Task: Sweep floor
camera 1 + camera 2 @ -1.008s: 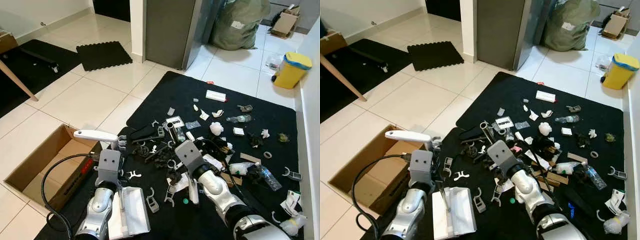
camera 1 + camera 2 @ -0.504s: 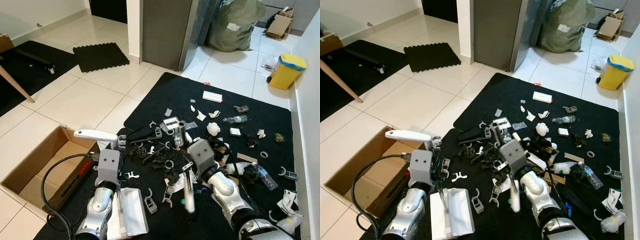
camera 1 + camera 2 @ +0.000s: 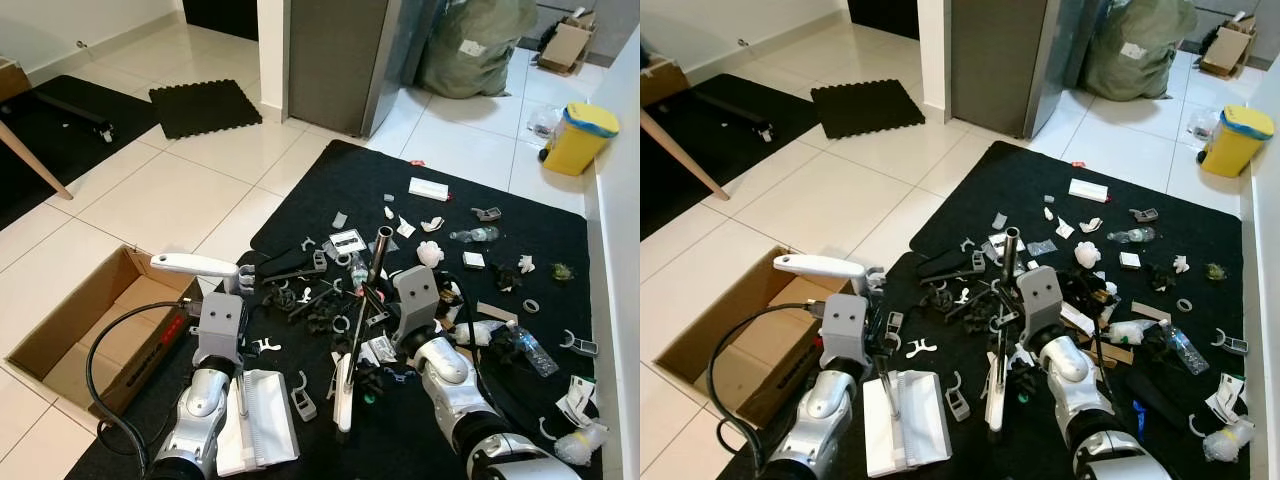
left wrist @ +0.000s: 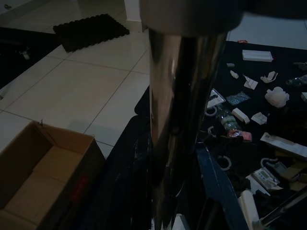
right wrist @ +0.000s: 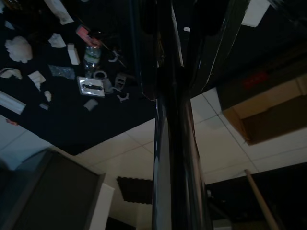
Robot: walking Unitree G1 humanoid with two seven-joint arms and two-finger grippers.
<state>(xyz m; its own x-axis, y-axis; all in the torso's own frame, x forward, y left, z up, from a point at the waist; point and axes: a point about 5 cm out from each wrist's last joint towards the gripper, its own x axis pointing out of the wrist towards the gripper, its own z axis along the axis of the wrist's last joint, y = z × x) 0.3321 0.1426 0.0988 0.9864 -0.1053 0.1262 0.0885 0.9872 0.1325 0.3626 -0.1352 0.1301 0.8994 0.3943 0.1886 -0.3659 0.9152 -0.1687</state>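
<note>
We hold two tools over the black mat (image 3: 470, 270). The right hand (image 3: 372, 330) is closed on the broom (image 3: 360, 330), gripping its metal pole partway down. The pole stands tilted, its top end toward the far edge of the mat and its white head low near the mat's near edge. The long axis thus runs roughly near-to-far. The left hand (image 3: 240, 385) appears closed on the shaft of the dustpan (image 3: 258, 420), though the contact is partly hidden; the white pan lies flat at the near left corner of the mat, beside the cardboard box (image 3: 85, 340).

The litter (image 3: 440, 260) — paper scraps, bottles, plastic clips — lies mainly beyond and to the right of the broom head. The dustpan sits just left of the head. We judge that the coming stroke must draw litter leftward and nearward, across the pole's axis, toward the pan. The right arm is the nearer to the litter.
</note>
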